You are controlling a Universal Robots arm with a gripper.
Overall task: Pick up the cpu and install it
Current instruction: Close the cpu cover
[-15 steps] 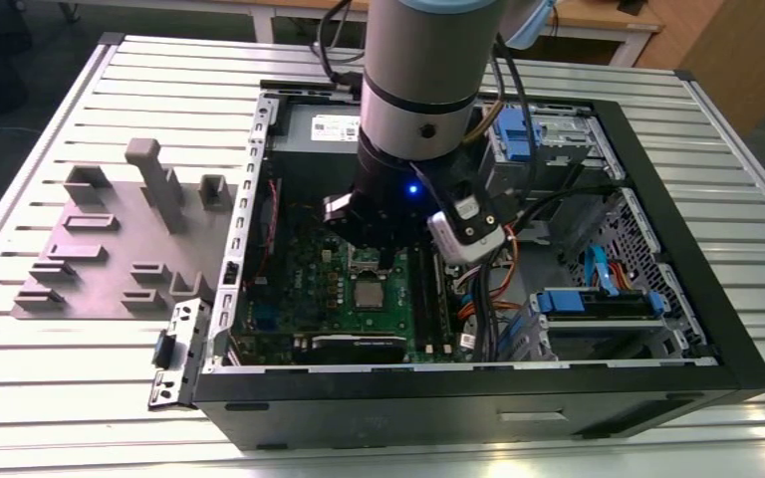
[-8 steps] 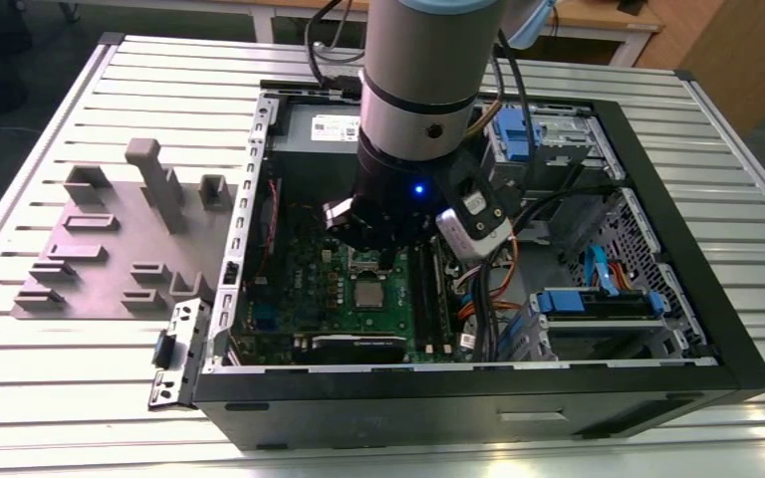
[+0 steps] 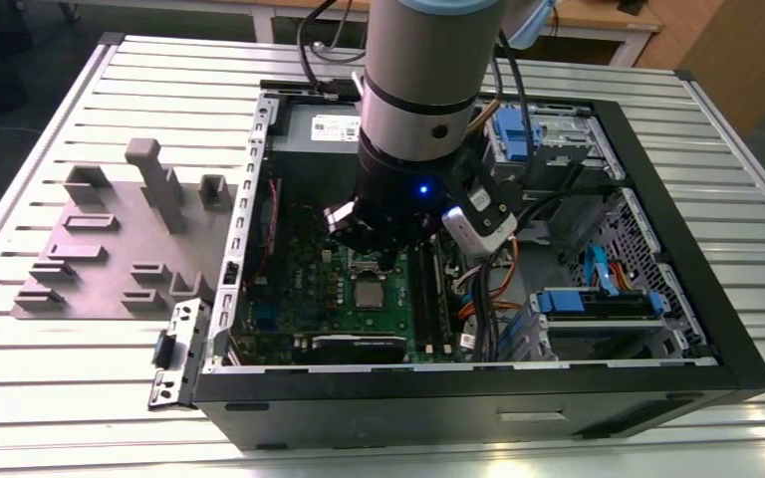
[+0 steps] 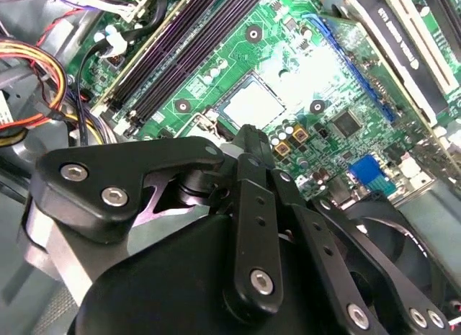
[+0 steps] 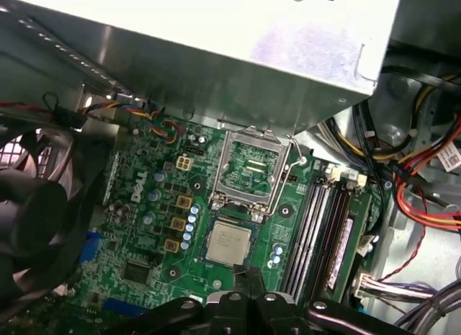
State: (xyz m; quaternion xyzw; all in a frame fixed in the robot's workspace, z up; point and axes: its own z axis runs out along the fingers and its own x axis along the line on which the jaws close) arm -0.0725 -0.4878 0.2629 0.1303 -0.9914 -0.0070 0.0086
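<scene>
The cpu [image 5: 229, 243], a small silvery square chip, lies flat in the socket on the green motherboard [image 5: 144, 227]. It also shows as the cpu [image 3: 371, 295] inside the open computer case [image 3: 701, 329] and as the cpu [image 4: 253, 101] in the second wrist view. The silver socket frame [image 5: 252, 166] stands hinged open right beside the chip. My gripper [image 5: 246, 277] hovers just above the chip's edge, its black fingers shut together with nothing between them. In the second wrist view the gripper [image 4: 248, 133] tapers to one closed tip near the chip.
A big grey box with a white label [image 5: 216, 47] stands close beyond the socket frame. Dark memory slots [image 5: 320, 227] and bundled cables [image 5: 425, 169] run on one side, a black fan [image 5: 36, 205] on the other. A grey fixture block [image 3: 117, 239] lies at the exterior view's left.
</scene>
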